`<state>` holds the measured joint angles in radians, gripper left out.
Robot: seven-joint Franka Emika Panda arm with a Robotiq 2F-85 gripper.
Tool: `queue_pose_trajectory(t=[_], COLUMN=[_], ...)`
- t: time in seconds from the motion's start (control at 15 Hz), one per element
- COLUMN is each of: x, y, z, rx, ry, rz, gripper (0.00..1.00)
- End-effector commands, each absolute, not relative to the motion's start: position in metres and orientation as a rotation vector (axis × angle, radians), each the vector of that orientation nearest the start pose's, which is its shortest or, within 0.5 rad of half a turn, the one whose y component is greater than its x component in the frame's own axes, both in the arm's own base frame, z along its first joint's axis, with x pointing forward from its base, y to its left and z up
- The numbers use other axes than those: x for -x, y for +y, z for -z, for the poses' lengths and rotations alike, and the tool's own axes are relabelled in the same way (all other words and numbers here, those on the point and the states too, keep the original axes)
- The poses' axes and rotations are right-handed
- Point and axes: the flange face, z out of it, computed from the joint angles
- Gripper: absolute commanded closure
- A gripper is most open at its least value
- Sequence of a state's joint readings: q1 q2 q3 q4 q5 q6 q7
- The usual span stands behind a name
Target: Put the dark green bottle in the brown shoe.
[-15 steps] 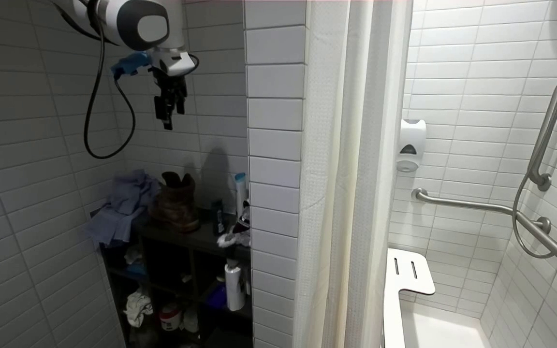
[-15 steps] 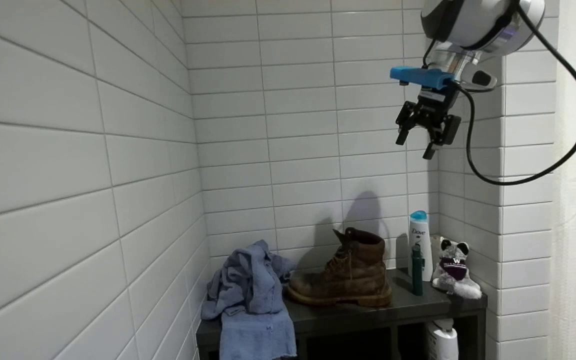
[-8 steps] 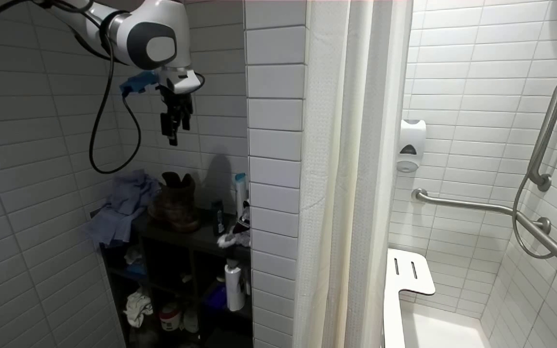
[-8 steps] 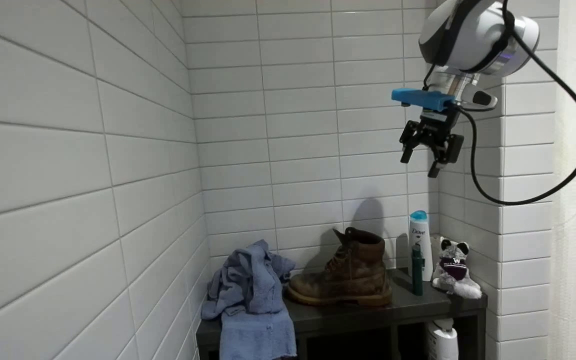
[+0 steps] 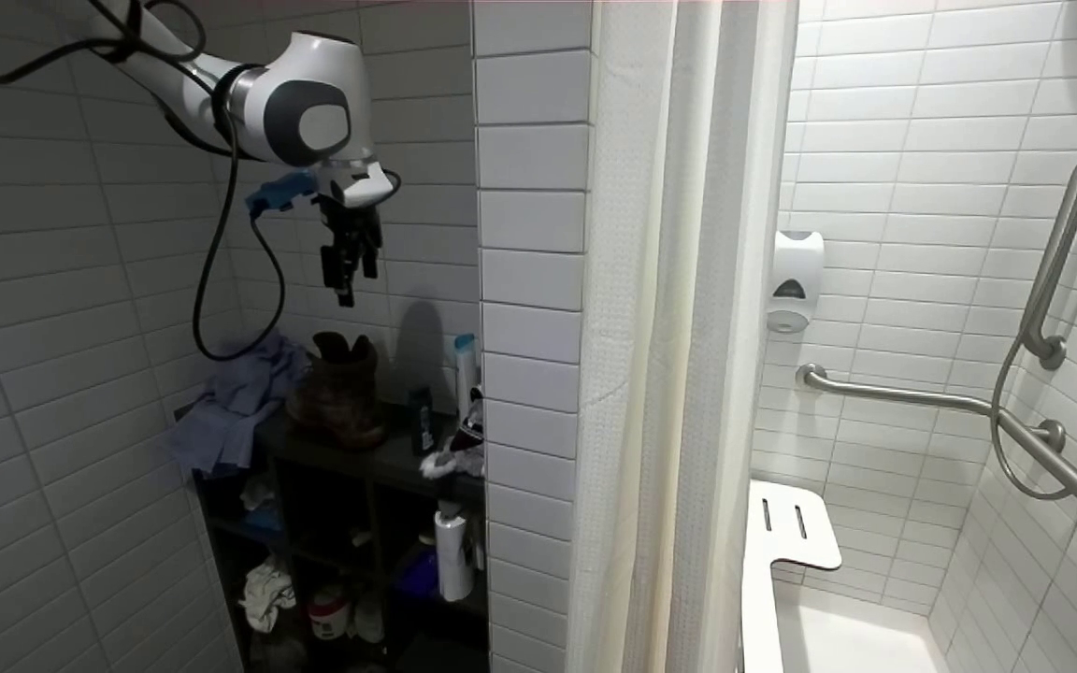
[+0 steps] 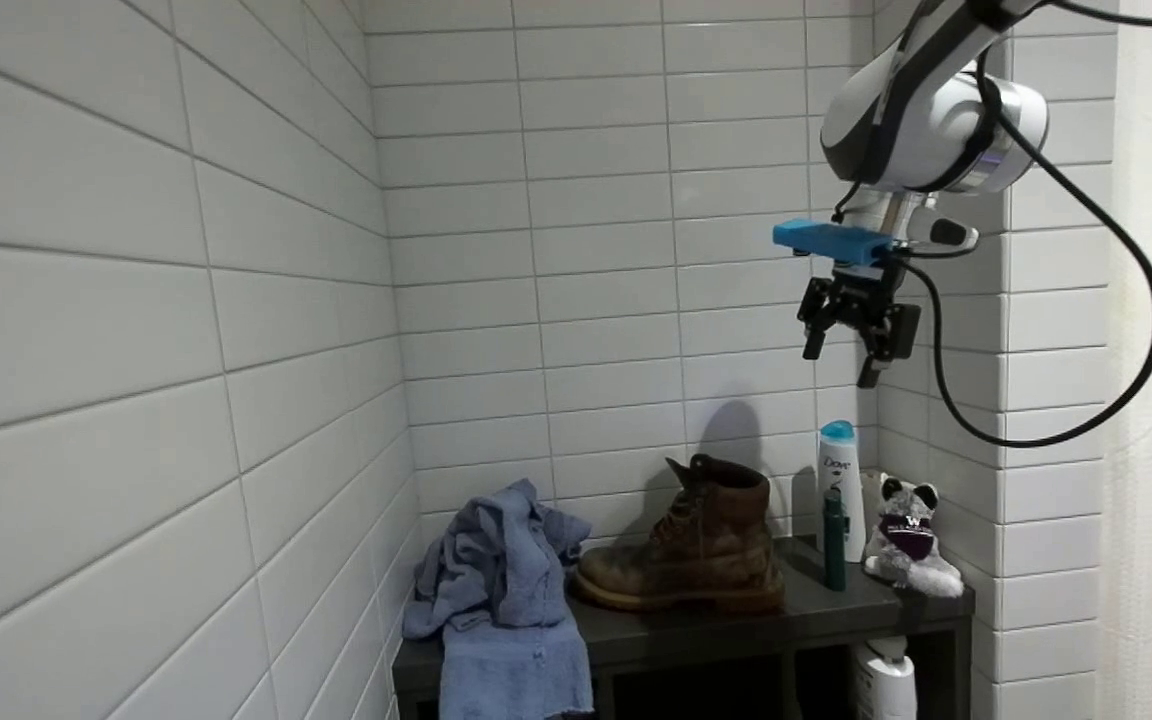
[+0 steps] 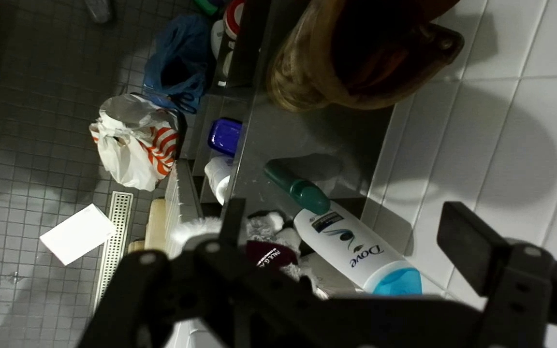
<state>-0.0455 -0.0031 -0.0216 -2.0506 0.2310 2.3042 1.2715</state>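
Down below my gripper [image 6: 841, 362], its jaws parted around nothing, the green bottle [image 6: 834, 540] stood upright on the shelf [image 6: 804, 606], its long axis vertical, well apart.

"Dove" on tall white btl [image 7: 344, 244], readable in wrist view + ext view. Dark panel [image 7: 327, 222] on same btl: fine print, illegible.
Plush toy [image 6: 893, 571]: white "W" on dark bandana [image 6: 909, 543], ext view; smaller line under it, unreadable there. Wrist view: bandana reads "PAUL G.", rest unclear.
Lower white btl [image 6: 884, 690] in shelf [image 6: 716, 640]: print too small.
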Motion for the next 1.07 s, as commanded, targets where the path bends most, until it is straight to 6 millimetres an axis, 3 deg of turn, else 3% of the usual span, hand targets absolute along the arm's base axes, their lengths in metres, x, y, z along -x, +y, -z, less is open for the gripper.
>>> queue_pose_trajectory(t=[0.0,0.6,1.0], x=[-0.586,-0.619,-0.629], y=[-0.036,-0.053,-0.061], z=[-0.460,-0.444,-0.425], rx=[2.083,2.012,1.996], ry=[1.953,2.023,2.063], rz=[0.169,0.147,0.121], gripper=[0.00,0.00,0.00])
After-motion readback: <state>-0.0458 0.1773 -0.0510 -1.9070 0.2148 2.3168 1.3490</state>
